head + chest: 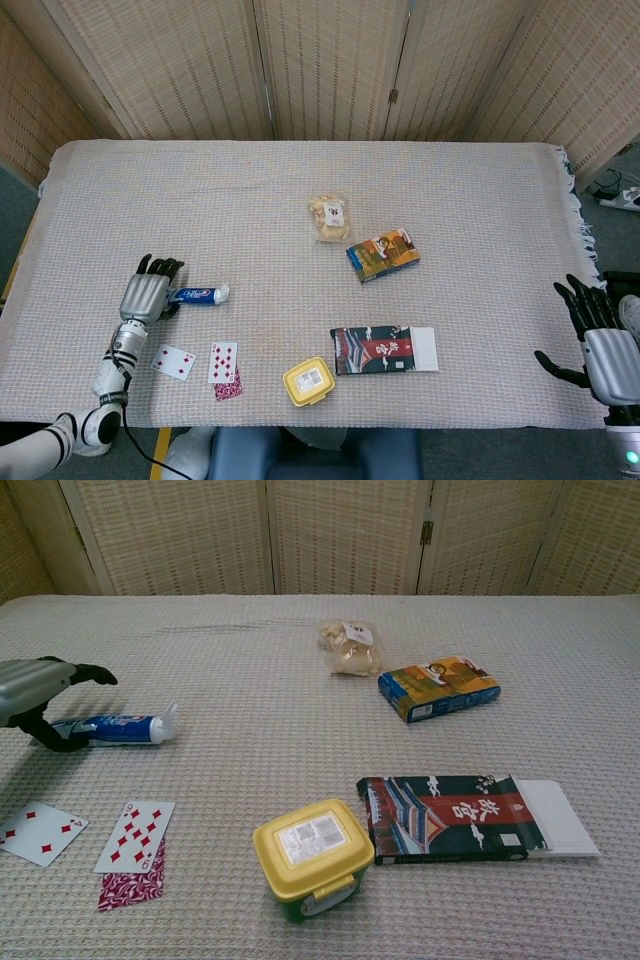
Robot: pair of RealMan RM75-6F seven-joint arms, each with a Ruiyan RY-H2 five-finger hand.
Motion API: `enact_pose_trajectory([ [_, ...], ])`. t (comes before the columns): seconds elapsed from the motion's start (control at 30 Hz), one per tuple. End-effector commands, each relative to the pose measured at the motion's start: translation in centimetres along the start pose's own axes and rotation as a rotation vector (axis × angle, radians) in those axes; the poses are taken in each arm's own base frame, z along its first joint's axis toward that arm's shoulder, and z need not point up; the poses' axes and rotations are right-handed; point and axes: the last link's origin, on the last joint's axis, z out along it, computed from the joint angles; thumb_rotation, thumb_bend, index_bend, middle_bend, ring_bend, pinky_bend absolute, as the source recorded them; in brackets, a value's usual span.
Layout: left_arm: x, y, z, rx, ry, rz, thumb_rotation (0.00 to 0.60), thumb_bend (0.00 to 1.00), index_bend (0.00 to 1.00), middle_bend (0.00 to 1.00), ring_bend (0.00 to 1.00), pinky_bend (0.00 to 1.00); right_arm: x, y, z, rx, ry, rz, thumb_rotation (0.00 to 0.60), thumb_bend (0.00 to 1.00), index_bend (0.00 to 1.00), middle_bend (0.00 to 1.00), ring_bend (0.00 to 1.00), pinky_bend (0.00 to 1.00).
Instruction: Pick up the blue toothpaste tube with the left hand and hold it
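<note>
Everything here is placed from the blue toothpaste tube [108, 728], which lies flat on the woven cloth-covered surface [300, 190] with its white cap pointing toward the middle.

Nearest the robot, just in front of the tube, lie 2 face-up red-diamond playing cards [135, 835], with a face-down patterned card tucked under the one nearer the middle. Further toward the middle at the same near edge stands a small yellow-lidded plastic box [313, 857], and beyond that a dark printed flat carton with a white tray slid partly out [455, 817].

The left hand [148, 294] sits over the tube's flat tail end. Its fingers [92, 673] are spread above the tube and the thumb reaches down on the near side, at or touching the tail. The tube rests on the cloth, so I judge the hand is not yet closed on it: the reach is done, while the grip, the lift and the hold are all left.

The right hand [600, 338] hangs well apart from the tube, off the opposite edge of the surface, fingers apart and holding nothing.

Farther back, well apart from the tube, lie a small colourful printed box [438, 688] and, beyond it, a clear bag of pale snacks [349, 646].
</note>
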Motion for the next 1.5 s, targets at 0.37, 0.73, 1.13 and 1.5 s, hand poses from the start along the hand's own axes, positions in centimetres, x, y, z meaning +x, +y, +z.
enact_pose_trajectory([
  [0.37,0.0,0.3,0.2,-0.025,0.001,0.001,0.6,0.35,0.38,0.34,0.28,0.1,-0.2,0.0,0.1,-0.002,-0.007,-0.001,0.6,0.26,0.0,0.0,0.0,0.0],
  [0.73,0.0,0.1,0.6,-0.016,-0.011,0.001,0.6,0.36,0.42,0.41,0.34,0.11,-0.2,0.1,0.0,-0.008,-0.007,0.0,0.6,0.26,0.0,0.0,0.0,0.0],
  [1.13,-0.4,-0.6,0.6,-0.021,-0.023,-0.045,0.6,0.42,0.61,0.6,0.51,0.27,-0.1,-0.2,-0.1,0.0,-0.003,-0.003,0.6,0.26,0.0,0.0,0.0,0.0],
  [1.5,1.2,-0.5,0.4,-0.117,0.017,-0.23,0.6,0.66,0.77,0.77,0.67,0.63,0.3,-1.3,0.2,0.052,-0.02,-0.033,0.6,0.26,0.0,0.0,0.0,0.0],
])
